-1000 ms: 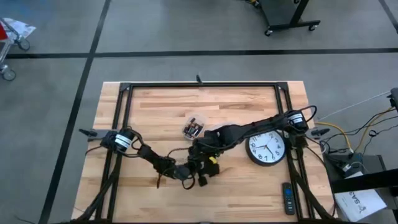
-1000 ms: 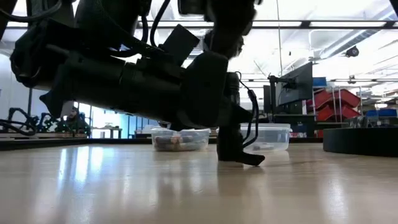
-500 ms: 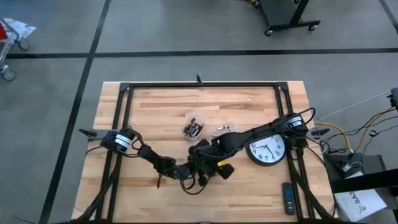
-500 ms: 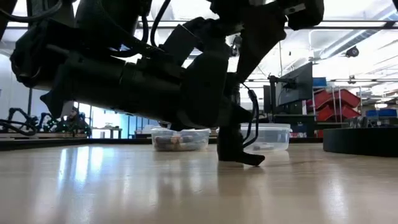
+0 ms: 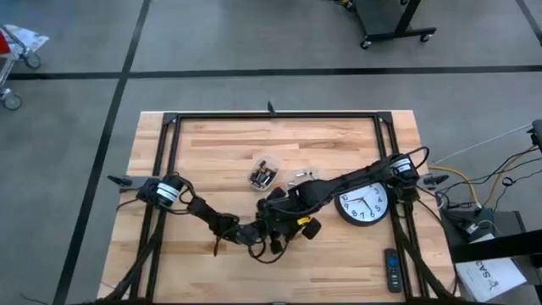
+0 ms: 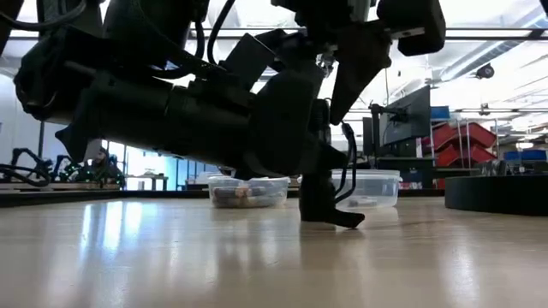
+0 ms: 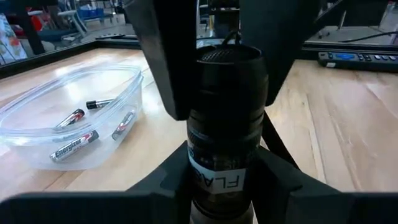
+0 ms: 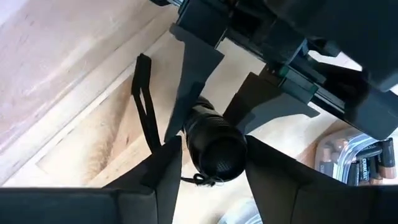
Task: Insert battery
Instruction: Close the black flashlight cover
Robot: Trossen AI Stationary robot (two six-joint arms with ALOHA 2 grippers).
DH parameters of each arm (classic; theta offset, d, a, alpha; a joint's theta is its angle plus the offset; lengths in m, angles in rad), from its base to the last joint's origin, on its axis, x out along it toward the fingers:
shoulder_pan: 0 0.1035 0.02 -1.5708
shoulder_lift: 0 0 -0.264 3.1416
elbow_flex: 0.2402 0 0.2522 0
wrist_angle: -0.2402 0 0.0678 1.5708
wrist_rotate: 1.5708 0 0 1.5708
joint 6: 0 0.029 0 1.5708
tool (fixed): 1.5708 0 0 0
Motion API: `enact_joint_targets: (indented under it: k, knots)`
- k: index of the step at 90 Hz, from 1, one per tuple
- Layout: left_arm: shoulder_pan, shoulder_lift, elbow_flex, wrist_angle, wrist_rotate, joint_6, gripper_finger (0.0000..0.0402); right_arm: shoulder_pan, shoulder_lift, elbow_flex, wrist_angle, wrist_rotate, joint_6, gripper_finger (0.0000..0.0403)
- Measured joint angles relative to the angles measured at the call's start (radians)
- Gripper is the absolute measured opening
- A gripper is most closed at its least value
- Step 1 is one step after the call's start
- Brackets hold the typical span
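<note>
Both grippers meet on black flashlight (image 7: 225, 134), white "FLA" label: left gripper (image 7: 221, 180) clamps body, right gripper (image 8: 208, 158) straddles its end, contact unclear.

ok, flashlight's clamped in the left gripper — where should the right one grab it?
Probably the ribbed end cap of the flashlight. The left gripper clamps the labelled body lower down, so only the cap end sticks out free. Come in along the flashlight's axis from the cap end, with the right gripper closing across the round cap. Its fingers already straddle it. Mind the black wrist strap hanging beside it.
</note>
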Motion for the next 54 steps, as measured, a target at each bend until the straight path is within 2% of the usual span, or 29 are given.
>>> enact_joint_targets:
  k: [11,27,44,54]
  knots:
    - [0.0,0.0,0.0,0.0,0.0,0.0,0.0097,0.0,0.0,0.0,0.008,0.0,0.041,0.0129]
    - [0.0,0.0,0.0,0.0,0.001,0.0,0.0097,-0.001,0.001,0.0,0.008,-0.007,0.201,0.0093]
    - [0.0,0.0,0.0,0.0,-0.001,-0.002,0.0097,-0.001,0.001,0.0,0.012,-0.007,0.497,0.0093]
    - [0.0,0.0,-0.001,0.0,0.0,-0.003,0.0097,-0.001,0.002,-0.001,0.021,-0.012,0.631,0.0107]
